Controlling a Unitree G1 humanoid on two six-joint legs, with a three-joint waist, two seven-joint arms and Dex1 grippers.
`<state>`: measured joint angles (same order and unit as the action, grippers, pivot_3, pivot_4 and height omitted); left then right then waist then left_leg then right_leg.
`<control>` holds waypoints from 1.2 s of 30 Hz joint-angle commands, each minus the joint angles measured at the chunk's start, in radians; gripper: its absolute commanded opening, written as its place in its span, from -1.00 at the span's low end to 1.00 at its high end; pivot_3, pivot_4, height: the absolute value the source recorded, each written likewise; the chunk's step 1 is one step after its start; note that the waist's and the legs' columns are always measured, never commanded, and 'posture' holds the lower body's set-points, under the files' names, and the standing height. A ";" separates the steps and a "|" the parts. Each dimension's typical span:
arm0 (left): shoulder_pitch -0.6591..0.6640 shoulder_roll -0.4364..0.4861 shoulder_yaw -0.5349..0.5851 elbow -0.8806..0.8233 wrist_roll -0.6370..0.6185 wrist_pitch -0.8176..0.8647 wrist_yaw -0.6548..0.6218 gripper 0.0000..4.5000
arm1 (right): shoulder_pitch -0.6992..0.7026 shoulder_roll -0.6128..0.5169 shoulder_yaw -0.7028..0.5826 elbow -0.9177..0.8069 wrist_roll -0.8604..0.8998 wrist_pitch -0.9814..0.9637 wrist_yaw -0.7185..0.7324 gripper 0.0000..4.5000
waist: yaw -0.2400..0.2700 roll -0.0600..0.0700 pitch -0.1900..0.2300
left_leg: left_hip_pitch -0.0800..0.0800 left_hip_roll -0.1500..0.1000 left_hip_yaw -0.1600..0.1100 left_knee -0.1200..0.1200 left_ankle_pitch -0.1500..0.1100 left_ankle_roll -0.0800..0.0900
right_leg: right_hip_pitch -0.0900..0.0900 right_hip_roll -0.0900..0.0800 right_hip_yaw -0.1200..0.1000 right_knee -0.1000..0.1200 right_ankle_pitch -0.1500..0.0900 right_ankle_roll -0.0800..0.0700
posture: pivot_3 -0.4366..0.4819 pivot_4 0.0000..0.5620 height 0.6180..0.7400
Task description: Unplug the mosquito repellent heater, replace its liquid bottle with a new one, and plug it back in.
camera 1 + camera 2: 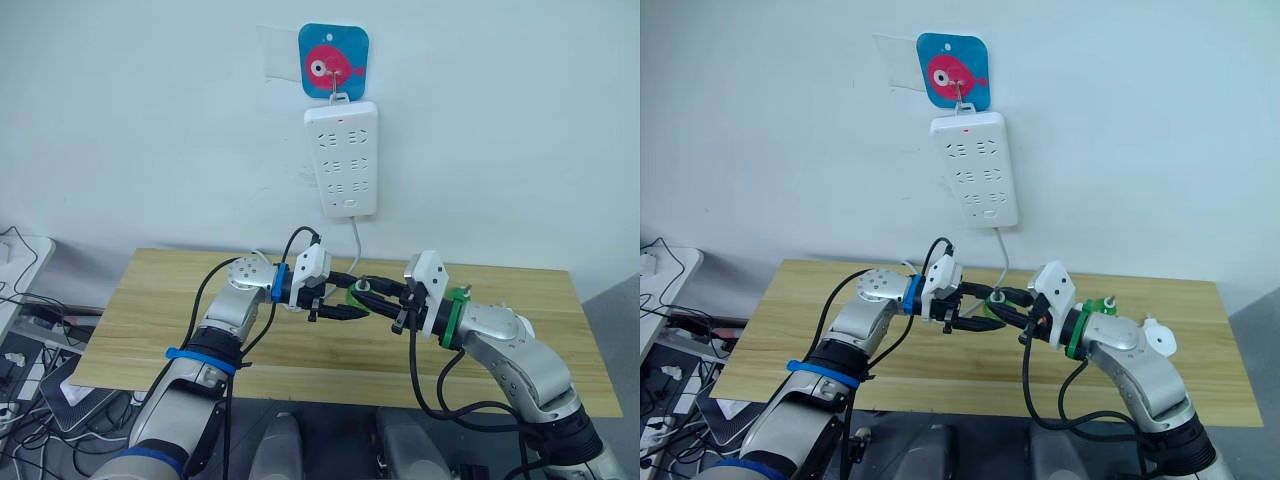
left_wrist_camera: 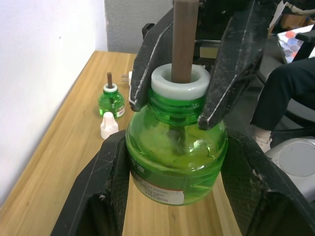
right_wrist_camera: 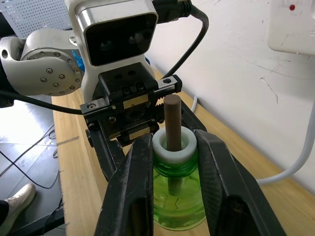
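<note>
A green liquid bottle (image 2: 174, 162) with a white collar and a brown wick is held upright above the middle of the table, between both grippers. My left gripper (image 1: 343, 302) is shut on its round body. My right gripper (image 3: 172, 143) is shut on its neck, just under the collar. In the left wrist view a small white mosquito repellent heater (image 2: 131, 84) with metal prongs lies on the table, partly hidden behind a right finger. Beside it stand a second green bottle (image 2: 110, 101) and a white cap (image 2: 109, 126).
A long white power strip (image 1: 342, 160) hangs on the wall from a hook on a blue fish sticker, its cable dropping onto the wooden table (image 1: 160, 300). A person's leg (image 2: 288, 93) is beside the table. Cables and boxes lie on the floor to the left.
</note>
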<state>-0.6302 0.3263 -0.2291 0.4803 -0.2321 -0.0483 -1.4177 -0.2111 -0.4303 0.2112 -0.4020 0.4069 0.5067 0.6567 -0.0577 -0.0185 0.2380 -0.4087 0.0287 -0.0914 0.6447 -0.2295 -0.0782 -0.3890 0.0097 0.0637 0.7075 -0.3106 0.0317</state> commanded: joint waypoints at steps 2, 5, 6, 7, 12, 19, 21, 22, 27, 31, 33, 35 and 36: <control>-0.016 -0.019 0.021 -0.050 -0.050 0.045 -0.007 0.01 | 0.013 0.002 -0.024 -0.021 0.004 -0.013 0.001 -0.63 | 0.000 0.000 0.000 | 0.000 0.000 0.000 0.000 0.000 0.000 | 0.000 0.000 0.000 0.000 0.000 0.000 | -0.11 -0.30 1.00; -0.012 -0.030 0.055 -0.100 -0.115 0.142 0.004 0.33 | 0.025 0.046 -0.115 -0.062 0.081 0.045 -0.076 -0.63 | 0.000 0.000 0.000 | 0.000 0.000 0.000 0.000 0.000 0.000 | 0.000 0.000 0.000 0.000 0.000 0.000 | -0.11 -0.30 1.00; -0.010 -0.032 0.065 -0.120 -0.138 0.183 0.011 0.42 | 0.033 0.064 -0.159 -0.079 0.117 0.074 -0.111 -0.63 | 0.000 0.000 0.000 | 0.000 0.000 -0.001 0.000 0.000 0.000 | 0.000 0.000 0.000 0.000 0.000 0.000 | -0.11 -0.30 1.00; -0.008 -0.036 0.075 -0.139 -0.157 0.218 0.021 0.55 | 0.043 0.084 -0.205 -0.098 0.160 0.107 -0.149 -0.63 | 0.000 0.000 0.000 | -0.001 0.000 -0.001 0.000 0.000 0.000 | 0.000 0.000 -0.001 0.000 0.000 0.000 | -0.11 -0.30 1.00; 0.012 -0.068 0.128 -0.209 -0.230 0.336 0.106 1.00 | 0.076 0.182 -0.386 -0.172 0.394 0.240 -0.342 -0.63 | 0.000 0.000 0.000 | -0.001 0.000 -0.002 0.000 0.000 0.000 | 0.000 -0.001 -0.001 0.000 0.000 0.000 | -0.13 -0.32 1.00; 0.037 -0.173 0.160 -0.294 -0.257 0.302 0.241 1.00 | 0.075 0.338 -0.538 -0.199 0.911 0.262 -0.720 -0.63 | -0.001 0.000 0.000 | -0.001 0.000 -0.002 0.000 0.000 0.000 | 0.000 -0.001 -0.001 0.000 0.000 0.000 | -0.17 -0.38 1.00; 0.047 -0.193 0.145 -0.307 -0.237 0.248 0.248 1.00 | 0.064 0.351 -0.538 -0.201 1.015 0.232 -0.812 -0.63 | -0.002 0.000 0.000 | -0.001 0.000 -0.001 0.000 0.000 0.000 | 0.000 -0.001 0.000 0.000 0.000 0.000 | -0.17 -0.39 1.00; 0.049 -0.203 0.142 -0.306 -0.228 0.221 0.255 1.00 | 0.059 0.345 -0.534 -0.202 1.050 0.223 -0.843 -0.63 | -0.002 0.000 0.000 | -0.001 0.000 -0.001 0.000 0.000 0.000 | 0.000 -0.001 0.000 0.000 0.000 0.000 | -0.16 -0.39 1.00; 0.046 -0.237 0.138 -0.274 -0.186 0.116 0.304 1.00 | 0.044 0.312 -0.496 -0.208 1.158 0.177 -0.934 -0.63 | -0.002 0.000 0.000 | -0.001 0.000 0.000 0.000 0.000 0.000 | 0.000 -0.001 0.000 0.000 0.000 0.000 | -0.16 -0.40 1.00; 0.057 -0.254 0.123 -0.273 -0.175 0.082 0.320 1.00 | 0.045 0.289 -0.460 -0.212 1.200 0.147 -0.959 -0.63 | -0.002 0.000 0.000 | -0.001 0.000 0.000 0.000 0.000 0.000 | 0.000 0.000 0.000 0.000 0.000 0.000 | -0.15 -0.40 1.00; 0.061 -0.262 0.116 -0.276 -0.174 0.074 0.328 1.00 | 0.050 0.276 -0.443 -0.215 1.208 0.136 -0.961 -0.63 | -0.002 0.000 0.000 | -0.001 0.000 0.000 0.000 0.000 0.000 | 0.000 0.000 0.001 0.000 0.000 0.000 | -0.15 -0.39 1.00; 0.061 -0.268 0.111 -0.274 -0.171 0.065 0.335 1.00 | 0.056 0.262 -0.429 -0.216 1.216 0.127 -0.957 -0.63 | -0.002 0.000 0.000 | -0.001 0.000 0.000 0.000 0.000 0.000 | 0.000 0.000 0.000 0.000 0.000 0.000 | -0.15 -0.39 1.00; 0.060 -0.271 0.110 -0.270 -0.171 0.060 0.340 1.00 | 0.057 0.258 -0.423 -0.216 1.222 0.120 -0.958 -0.63 | -0.002 0.000 0.000 | -0.001 0.000 0.000 0.000 0.000 0.000 | 0.000 0.000 0.000 0.000 0.000 0.000 | -0.15 -0.39 1.00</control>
<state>-0.5652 0.0675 -0.1165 0.2213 -0.4041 0.0332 -1.0857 -0.1530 -0.1656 -0.2133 -0.5658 1.5974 0.6486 -0.3073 -0.0599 -0.0182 0.2376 -0.4098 0.0288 -0.0915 0.6444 -0.2294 -0.0782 -0.3893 0.0098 0.0642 0.7072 -0.3105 0.0317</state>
